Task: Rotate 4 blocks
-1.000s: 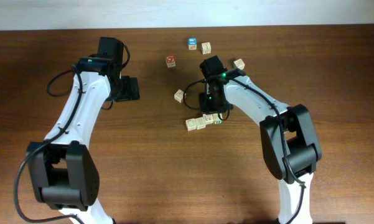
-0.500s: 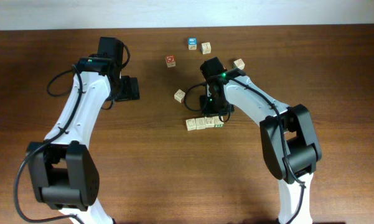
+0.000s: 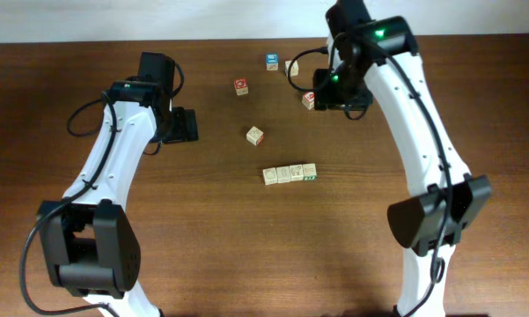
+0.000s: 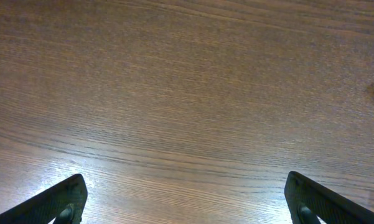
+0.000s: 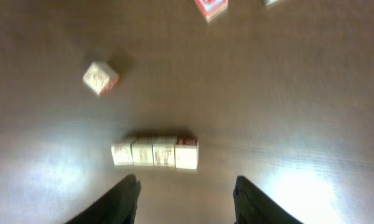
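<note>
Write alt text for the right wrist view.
A row of four pale wooden blocks lies side by side on the brown table, just beyond the open, empty right end effector. A lone pale cube sits apart at upper left, and a red-faced cube is cut by the top edge.

The left arm [image 3: 114,150] and right arm [image 3: 418,114] have white link shells, black joint housings, thin black cables looping off. Bulkiest black joints sit nearest the front edge of the table [image 3: 246,246]. On the right gripper [image 5: 187,182], fingers [image 5: 121,199] are black, tapered.
</note>
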Available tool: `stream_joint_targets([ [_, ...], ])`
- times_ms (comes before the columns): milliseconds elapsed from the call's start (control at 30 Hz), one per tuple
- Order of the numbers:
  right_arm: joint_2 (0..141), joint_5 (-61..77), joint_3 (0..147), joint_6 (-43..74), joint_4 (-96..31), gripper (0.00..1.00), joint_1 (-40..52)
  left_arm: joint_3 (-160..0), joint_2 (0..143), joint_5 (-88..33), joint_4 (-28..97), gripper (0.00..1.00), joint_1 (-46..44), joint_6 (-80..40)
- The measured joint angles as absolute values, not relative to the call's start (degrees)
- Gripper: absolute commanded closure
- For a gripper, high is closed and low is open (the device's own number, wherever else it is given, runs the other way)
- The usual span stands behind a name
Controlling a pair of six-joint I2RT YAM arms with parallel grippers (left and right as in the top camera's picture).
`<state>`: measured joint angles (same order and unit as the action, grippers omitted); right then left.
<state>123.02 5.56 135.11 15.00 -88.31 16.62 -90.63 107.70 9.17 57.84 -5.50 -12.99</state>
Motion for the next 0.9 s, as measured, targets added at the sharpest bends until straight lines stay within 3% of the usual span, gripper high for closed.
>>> stream_joint_targets([
  [133,117.89,5.43,136.62,14.98,-96.90,0.50,16.62,-90.63,107.70,8.21,57.60,0.00,-5.50,-12.99],
  [333,115.94,5.85,126.19,15.03,-95.07,0.50,16.12,-90.63,107.70,4.73,55.46,0.00,-5.50,-12.99],
  [633,116.31,5.85,94.11,13.02,-63.79,0.51,14.66,-90.65,107.70,4.45,55.33,0.00,-5.50,-12.99],
  [733,116.31,5.87,85.97,12.69,-54.94,0.65,14.66,-90.67,107.70,4.45,55.46,0.00,-5.50,-12.99],
  [900,116.25,8.99,79.96,9.23,-45.80,0.66,14.94,-90.65,107.70,4.45,55.35,0.00,-5.50,-12.99],
])
